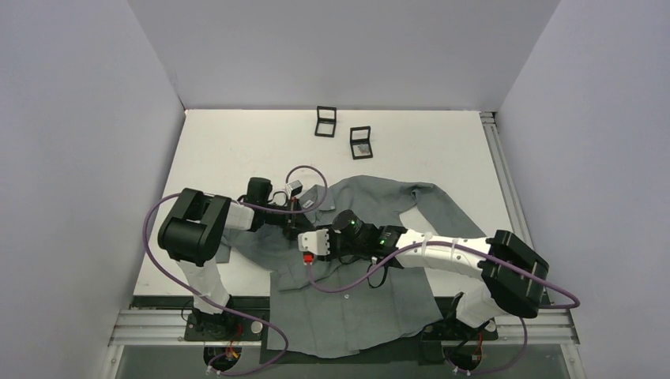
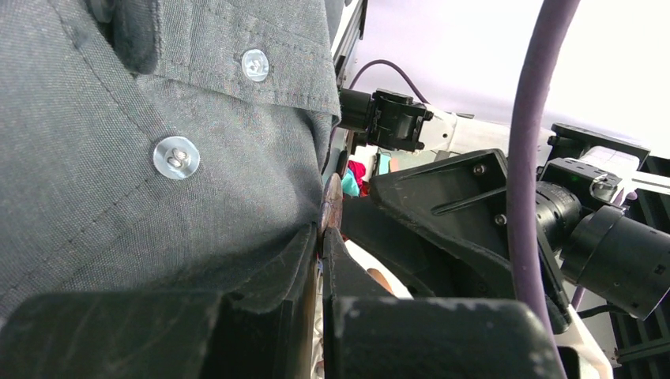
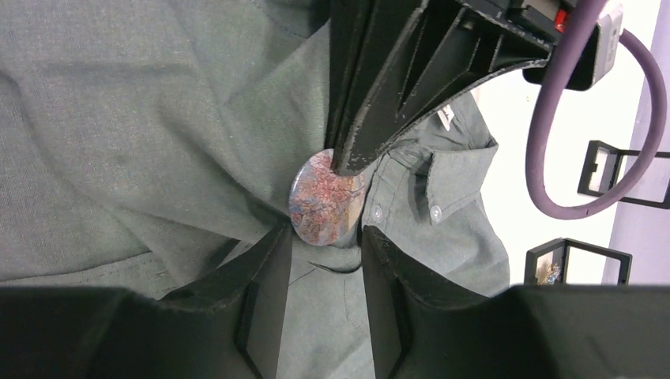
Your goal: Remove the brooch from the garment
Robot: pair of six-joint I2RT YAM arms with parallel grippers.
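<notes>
Just ahead of my right hand (image 3: 325, 237), between its parted fingers, sits the brooch (image 3: 320, 201); my left hand (image 3: 348, 166) is clenched at its top edge.

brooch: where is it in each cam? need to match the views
Top external: not visible, covered, mid garment.
Left wrist: the brooch is edge-on at centre, just above the left hand.
Right wrist: face-on at centre, just above the open right hand.
Shared landmark: the left hand's tip, at the brooch's edge in both wrist views.
</notes>
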